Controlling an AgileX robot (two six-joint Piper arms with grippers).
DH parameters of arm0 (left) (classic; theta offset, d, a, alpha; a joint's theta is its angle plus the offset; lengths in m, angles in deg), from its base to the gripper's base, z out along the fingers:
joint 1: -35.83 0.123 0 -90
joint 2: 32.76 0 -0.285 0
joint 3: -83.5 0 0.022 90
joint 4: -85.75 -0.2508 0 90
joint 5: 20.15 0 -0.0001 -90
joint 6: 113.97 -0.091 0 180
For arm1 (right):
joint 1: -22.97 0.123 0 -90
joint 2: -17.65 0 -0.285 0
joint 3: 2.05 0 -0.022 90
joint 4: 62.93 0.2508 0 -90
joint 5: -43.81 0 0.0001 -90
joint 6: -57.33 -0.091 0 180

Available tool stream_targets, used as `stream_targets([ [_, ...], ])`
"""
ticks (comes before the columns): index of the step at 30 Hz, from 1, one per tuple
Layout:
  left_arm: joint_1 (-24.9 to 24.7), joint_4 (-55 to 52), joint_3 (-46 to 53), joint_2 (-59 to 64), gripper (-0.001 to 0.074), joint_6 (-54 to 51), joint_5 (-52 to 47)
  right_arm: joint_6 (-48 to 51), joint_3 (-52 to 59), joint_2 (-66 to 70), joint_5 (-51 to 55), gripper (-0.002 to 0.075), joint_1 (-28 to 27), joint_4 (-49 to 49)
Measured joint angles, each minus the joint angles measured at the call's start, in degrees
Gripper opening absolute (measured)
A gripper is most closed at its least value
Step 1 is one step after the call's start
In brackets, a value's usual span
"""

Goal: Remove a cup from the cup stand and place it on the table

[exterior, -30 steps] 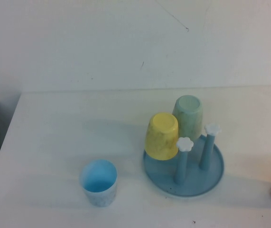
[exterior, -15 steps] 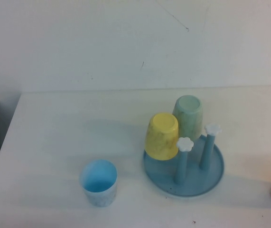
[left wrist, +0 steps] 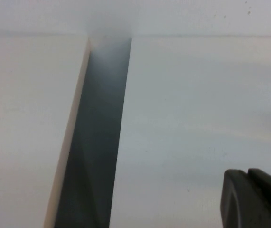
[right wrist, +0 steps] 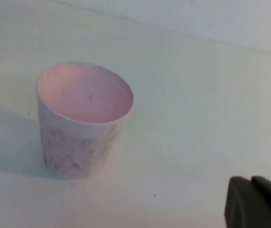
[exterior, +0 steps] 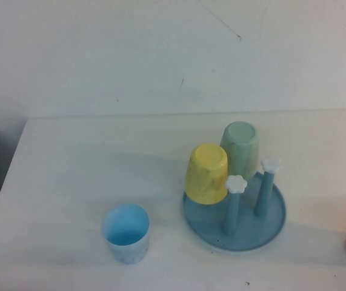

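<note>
Pink speckled cup [right wrist: 82, 127] stood upright, mouth up, on table [exterior: 88, 163], apart from right gripper [right wrist: 256, 202]. We saw left gripper [left wrist: 254, 197] near table's edge gap. Jaw state: both shut, empty.

The cup [right wrist: 80, 128], pale pink with faint speckles, is standing upright and mouth-up on the table [exterior: 88, 157], at the right edge of the high view and apart from the cup stand [exterior: 234, 212]. The stand's round blue base is sitting flat, with two white-capped pegs standing bare.
</note>
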Motion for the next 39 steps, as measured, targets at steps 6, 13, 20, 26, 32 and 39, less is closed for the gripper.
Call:
stream_targets([
  [6, -2.22, -0.54, 0.00, 0.00, -0.0002, -5.85, 0.09, 0.00, 0.00, 0.00, 0.00, -0.0001, 0.00, 0.00],
  [13, -7.48, 0.00, 0.03, 0.00, -0.0002, -6.37, 0.13, 0.00, 0.00, 0.00, 0.00, -0.0001, 0.00, 0.00],
  [20, -7.48, 0.46, 0.03, 0.00, -0.0002, -6.60, 0.13, 0.00, 0.00, 0.00, 0.00, -0.0001, 0.00, 0.00],
  [26, -7.48, 0.66, 0.03, -0.02, -0.0002, -6.64, 0.13, -0.47, 0.00, 0.00, 0.00, -0.0001, 0.00, 0.00],
  [32, -7.48, 0.70, 0.03, -0.12, -0.0002, -6.64, 0.13, -0.47, 0.00, 0.00, 0.00, -0.0001, 0.00, 0.00],
  [39, -7.48, 0.79, 0.03, -0.12, -0.0002, -6.64, 0.13, -0.47, 0.00, 0.00, 0.00, -0.0001, 0.00, 0.00],
])
